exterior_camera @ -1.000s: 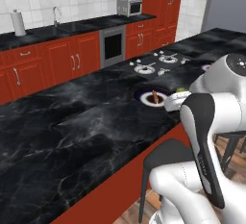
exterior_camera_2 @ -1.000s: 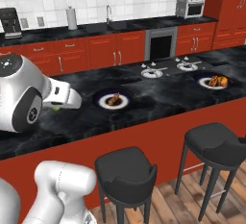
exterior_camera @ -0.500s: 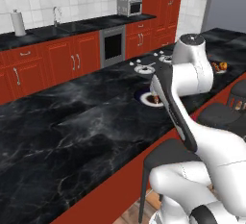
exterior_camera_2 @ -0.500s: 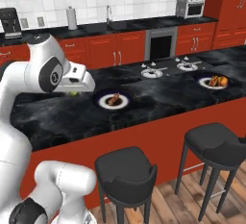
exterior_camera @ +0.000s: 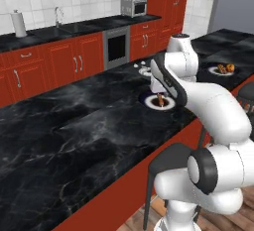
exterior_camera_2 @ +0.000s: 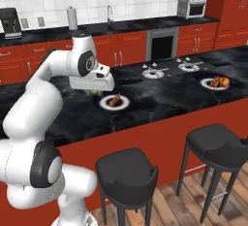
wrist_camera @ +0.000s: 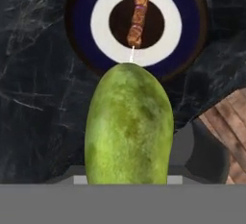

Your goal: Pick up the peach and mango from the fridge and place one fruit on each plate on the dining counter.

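Arm just shifted slightly over the surface (exterior_camera: 74, 121). End effector (exterior_camera_2: 94, 90) grips the mango (wrist_camera: 129, 127), now hanging by the near plate (exterior_camera_2: 114, 102). Drop-off looks close, though a skewer (wrist_camera: 138, 17) already sits there.

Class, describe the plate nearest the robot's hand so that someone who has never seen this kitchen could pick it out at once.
Start at the long black marble dining counter with red front panels. Above the left stool sits a round plate with a dark rim, just beside the robot's hand. Unlike the far-right plate piled with orange-brown food, and the two white stove burners behind, it carries one brown skewer across its middle.
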Robot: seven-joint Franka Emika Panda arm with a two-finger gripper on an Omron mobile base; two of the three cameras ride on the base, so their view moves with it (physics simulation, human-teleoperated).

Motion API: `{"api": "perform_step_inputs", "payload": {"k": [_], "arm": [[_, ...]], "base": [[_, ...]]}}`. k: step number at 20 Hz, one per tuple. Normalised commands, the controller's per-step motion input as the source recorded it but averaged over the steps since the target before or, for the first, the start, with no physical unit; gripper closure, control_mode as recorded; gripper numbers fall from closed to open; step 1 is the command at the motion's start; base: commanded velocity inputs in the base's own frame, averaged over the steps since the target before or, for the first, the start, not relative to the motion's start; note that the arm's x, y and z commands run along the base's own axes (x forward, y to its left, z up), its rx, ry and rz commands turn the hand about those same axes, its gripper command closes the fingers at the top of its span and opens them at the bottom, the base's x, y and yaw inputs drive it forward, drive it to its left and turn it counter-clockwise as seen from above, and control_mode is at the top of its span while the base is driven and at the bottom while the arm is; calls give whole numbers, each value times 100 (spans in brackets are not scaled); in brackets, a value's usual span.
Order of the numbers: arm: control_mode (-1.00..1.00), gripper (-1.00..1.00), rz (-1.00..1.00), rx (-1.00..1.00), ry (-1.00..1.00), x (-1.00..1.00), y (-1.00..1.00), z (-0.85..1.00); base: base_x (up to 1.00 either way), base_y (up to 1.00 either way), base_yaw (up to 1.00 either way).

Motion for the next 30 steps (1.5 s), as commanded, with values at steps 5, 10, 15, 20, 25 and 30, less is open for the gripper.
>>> {"api": "perform_step_inputs", "payload": {"k": [5,10,15,20,25,30], "arm": [[-100,100,0,0,-1,72,1,-54],[-100,100,0,0,-5,100,1,-35],[-100,100,0,0,0,65,1,-30],[-100,100,-1,0,2,7,0,-21],[-100,100,-1,0,22,2,0,-91],[-100,100,0,0,5,4,0,-22]], "base": [[0,0,0],[0,0,0],[0,0,0],[0,0,0],[0,0,0],[0,0,0]]}}
